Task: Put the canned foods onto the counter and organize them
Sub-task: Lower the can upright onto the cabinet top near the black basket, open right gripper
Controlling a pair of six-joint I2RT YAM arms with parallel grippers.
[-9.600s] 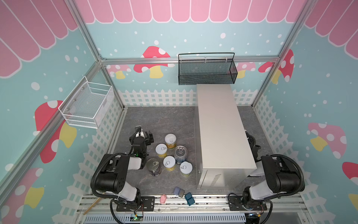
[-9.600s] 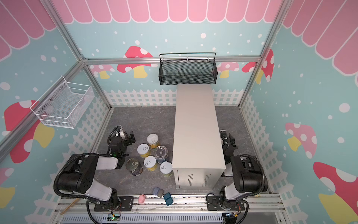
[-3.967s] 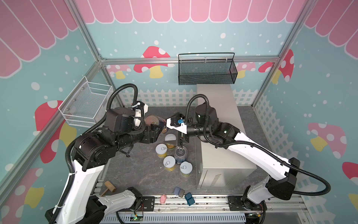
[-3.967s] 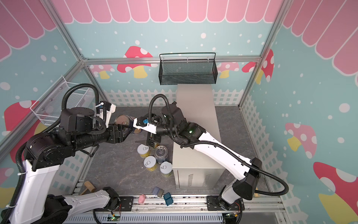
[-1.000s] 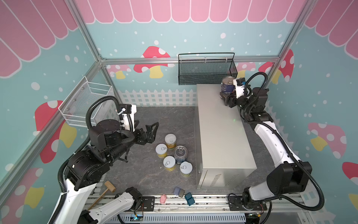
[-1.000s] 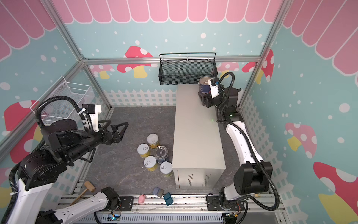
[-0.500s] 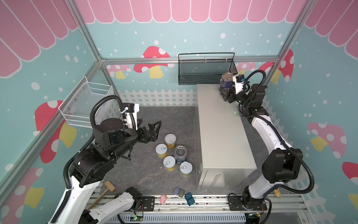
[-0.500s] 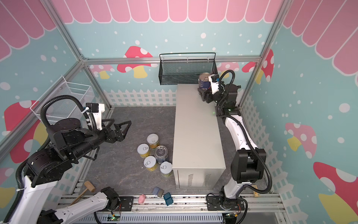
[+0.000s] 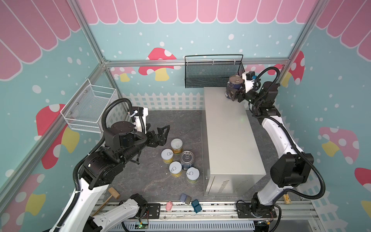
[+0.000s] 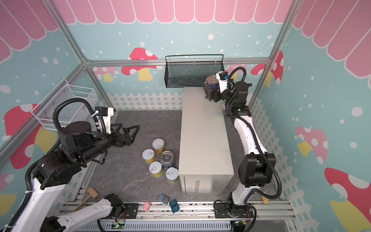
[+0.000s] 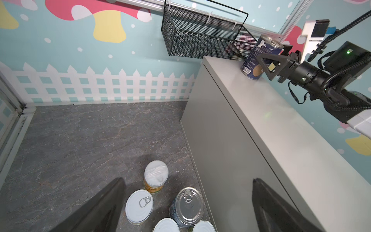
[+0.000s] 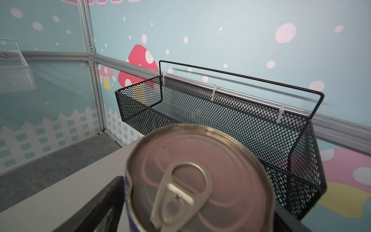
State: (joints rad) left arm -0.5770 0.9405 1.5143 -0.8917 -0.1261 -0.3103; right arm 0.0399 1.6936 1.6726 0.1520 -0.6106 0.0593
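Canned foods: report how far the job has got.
Done: one blue can stands at the far end of the counter. In hand: the right end effector brackets that can; grip unclear. Left: a second blue can and four yellow cans on the floor, beside the open left end effector.

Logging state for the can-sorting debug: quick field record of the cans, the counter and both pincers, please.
placed: blue can, standing at the far end of the counter
waiting: four yellow cans, second blue can, clustered on the floor beside the counter
left pincer: open, empty, above the floor near the cluster
right pincer: around the blue can; gripped or released, cannot tell
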